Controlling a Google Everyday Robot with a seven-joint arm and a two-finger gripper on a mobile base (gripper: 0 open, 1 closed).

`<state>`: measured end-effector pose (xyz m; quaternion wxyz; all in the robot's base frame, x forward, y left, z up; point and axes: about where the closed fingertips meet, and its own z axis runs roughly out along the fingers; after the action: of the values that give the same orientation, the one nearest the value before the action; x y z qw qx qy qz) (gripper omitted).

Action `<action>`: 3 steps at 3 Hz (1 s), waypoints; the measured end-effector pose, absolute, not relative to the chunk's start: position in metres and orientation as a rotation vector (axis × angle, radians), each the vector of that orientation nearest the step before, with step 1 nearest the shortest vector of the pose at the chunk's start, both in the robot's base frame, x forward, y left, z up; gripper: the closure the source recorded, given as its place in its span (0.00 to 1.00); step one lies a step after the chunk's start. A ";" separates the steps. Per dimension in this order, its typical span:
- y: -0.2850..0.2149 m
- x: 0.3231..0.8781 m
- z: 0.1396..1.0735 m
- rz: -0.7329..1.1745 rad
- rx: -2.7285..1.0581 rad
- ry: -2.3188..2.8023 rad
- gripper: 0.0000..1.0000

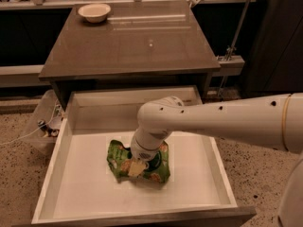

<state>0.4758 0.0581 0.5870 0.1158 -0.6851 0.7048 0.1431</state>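
A crumpled green snack bag (156, 167) lies on the floor of an open white drawer (85, 183), near its middle. My white arm reaches in from the right, bends at the wrist and points down at a slant. The gripper (136, 168) is at the bag's top surface, touching or pressing into it, and it covers the bag's middle. Whether the bag is held cannot be seen from here.
The drawer is pulled out from under a brown table (128, 46). A white bowl (94, 12) stands at the table's far left corner. A clear bin with cables (45, 122) sits on the speckled floor left of the drawer. Dark cabinets stand behind.
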 end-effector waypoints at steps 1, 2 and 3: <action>0.047 0.479 0.601 0.377 -2.008 2.077 0.89; 0.026 0.481 0.644 0.281 -1.982 2.062 1.00; 0.012 0.478 0.708 0.174 -1.947 1.984 1.00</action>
<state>0.4781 0.0123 0.7080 0.1773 -0.6878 0.7012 0.0615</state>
